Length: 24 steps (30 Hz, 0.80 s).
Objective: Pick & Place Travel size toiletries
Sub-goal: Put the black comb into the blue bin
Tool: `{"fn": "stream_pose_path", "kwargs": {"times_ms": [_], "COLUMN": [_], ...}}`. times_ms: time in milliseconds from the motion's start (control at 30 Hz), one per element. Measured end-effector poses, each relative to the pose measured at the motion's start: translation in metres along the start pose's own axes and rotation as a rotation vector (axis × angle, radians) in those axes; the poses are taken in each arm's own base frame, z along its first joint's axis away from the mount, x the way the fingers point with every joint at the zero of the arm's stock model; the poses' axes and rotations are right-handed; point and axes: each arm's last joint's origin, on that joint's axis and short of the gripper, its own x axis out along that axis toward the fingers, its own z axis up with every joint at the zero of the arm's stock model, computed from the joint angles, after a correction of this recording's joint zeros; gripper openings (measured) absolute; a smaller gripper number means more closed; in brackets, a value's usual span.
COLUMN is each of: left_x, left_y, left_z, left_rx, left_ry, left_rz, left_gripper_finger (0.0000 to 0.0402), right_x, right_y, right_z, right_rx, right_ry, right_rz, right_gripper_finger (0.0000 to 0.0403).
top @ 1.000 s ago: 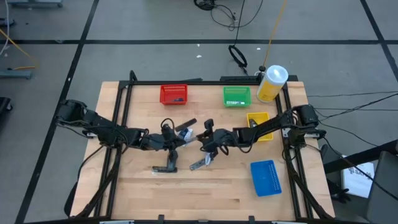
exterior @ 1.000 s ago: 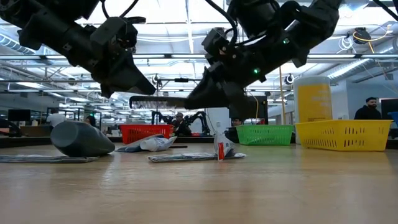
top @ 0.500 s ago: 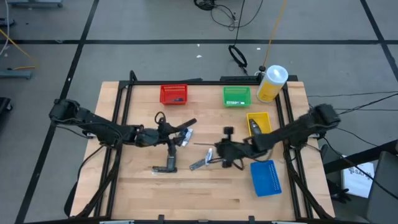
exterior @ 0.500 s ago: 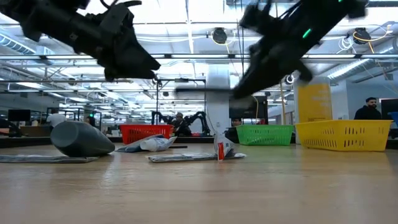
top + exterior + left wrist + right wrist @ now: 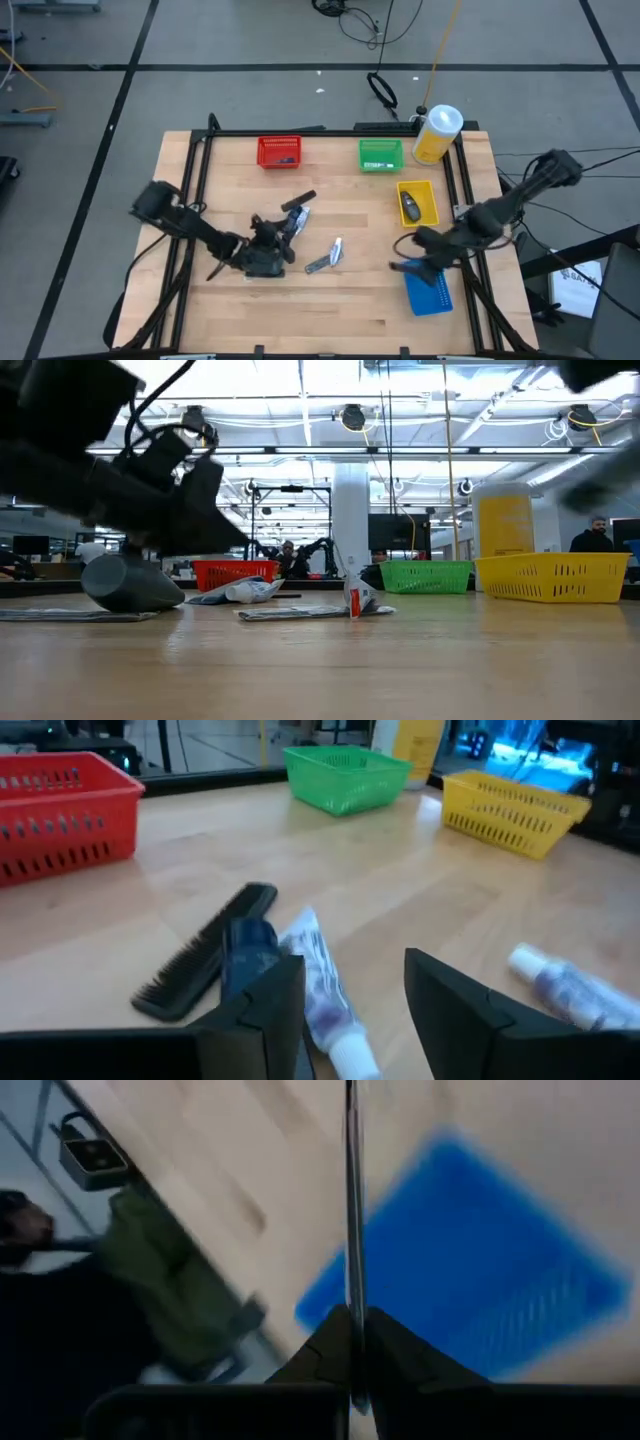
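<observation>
Right gripper (image 5: 400,266): clenched on a thin flat dark item (image 5: 352,1200), hanging edge-on over the blue plastic bin (image 5: 428,287), lower right of the high view. You are lining up a drop; centre over the bin before releasing.

Left gripper (image 5: 352,995): fingers parted, nothing held, lowering toward the white-capped squeeze tube (image 5: 322,1003) beside the black comb (image 5: 205,963). Straddle the tube only.

Loose toiletries: silvery sachet (image 5: 323,258), centre of the table.

Left pincer (image 5: 345,1005) gapes low; right pincer (image 5: 352,1342) clamped tight.
</observation>
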Motion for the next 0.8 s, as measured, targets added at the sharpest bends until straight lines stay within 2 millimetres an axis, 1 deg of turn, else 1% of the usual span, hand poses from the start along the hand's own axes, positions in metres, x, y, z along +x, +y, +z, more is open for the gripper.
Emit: {"fn": "stream_pose_path", "kwargs": {"times_ms": [67, 167, 300, 367, 467, 567, 800], "left_x": [0.002, 0.003, 0.002, 0.003, 0.003, 0.003, 0.003], "left_y": [0.000, -0.001, -0.002, -0.002, -0.002, -0.002, -0.002], "left_z": [-0.007, -0.007, -0.005, -0.004, -0.005, -0.005, -0.005], "left_rx": [0.018, 0.036, 0.071, 0.075, 0.083, 0.084, 0.082], "left_ry": [0.002, -0.006, 0.004, 0.009, 0.016, 0.018, 0.022], "left_rz": [-0.003, -0.008, -0.030, -0.042, -0.048, -0.049, -0.055], "left_gripper_finger": [0.0162, 0.0157, 0.0157, 0.0157, 0.0157, 0.0157, 0.0157], "right_x": [-0.005, -0.008, -0.001, 0.003, 0.009, 0.014, 0.028], "right_y": [-0.002, -0.003, -0.003, -0.004, -0.004, -0.004, -0.004], "right_z": [-0.011, -0.026, -0.044, -0.050, -0.053, -0.053, -0.048], "right_rx": [0.142, 0.311, 0.440, 0.473, 0.498, 0.526, 0.590], "right_ry": [0.085, 0.153, 0.188, 0.164, 0.068, -0.003, -0.087], "right_rz": [0.011, -0.004, -0.072, -0.108, -0.116, -0.129, -0.202], "right_gripper_finger": [0.0006, 0.0006, 0.0006, 0.0006, 0.0006, 0.0008, 0.0012]}}
